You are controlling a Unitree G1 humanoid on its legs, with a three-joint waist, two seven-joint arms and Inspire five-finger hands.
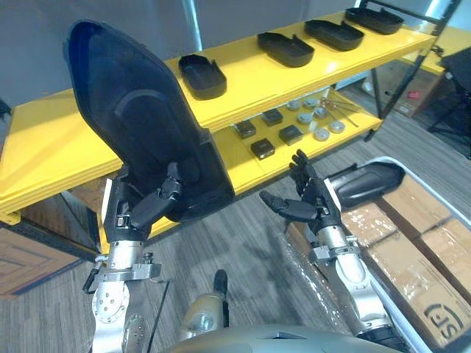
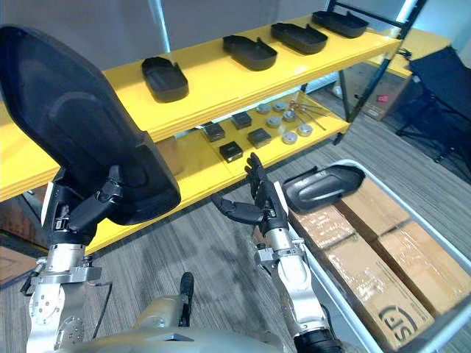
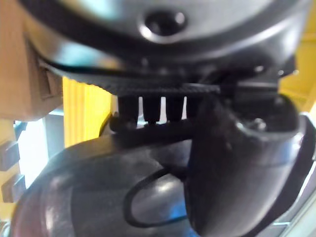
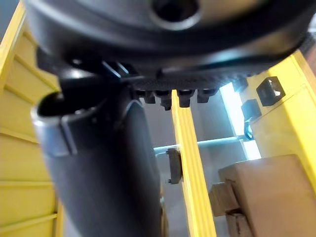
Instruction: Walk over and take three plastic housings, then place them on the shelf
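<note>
Grey wood-grain floor (image 1: 243,243), with a grey wall behind the work area. A long yellow shelf (image 1: 250,82) runs across the head views on two boards, with a black metal frame at its far end. On the top board, four black plastic housings (image 1: 285,49) sit in a row, hollow side up and well apart from one another. On the lower board (image 1: 228,158) there are four small black boxes (image 1: 263,148), six round grey discs (image 1: 321,134) and a few thin rods (image 1: 342,109) just beside the discs. On the robot's right stands a white-rimmed cart (image 1: 441,200); four cardboard boxes (image 2: 375,294) can be made out in it, wrapped in clear film. One more housing, the cart housing (image 1: 364,184), lies hollow side up on the boxes at the cart's shelf end. The left hand (image 1: 129,209) is raised in front of the shelf with its fingers and thumb curled round the lower edge of the held housing (image 1: 140,110). This part stands upright with its hollow face toward the head camera. The left wrist view shows the thumb lying over the dark shell. The right hand (image 1: 313,195) is over the floor between the shelf and the cart, fingers straight and pointing up, thumb spread sideways, holding nothing. Housing tally: four on the shelf, one in hand, one on the cart, six in all.
</note>
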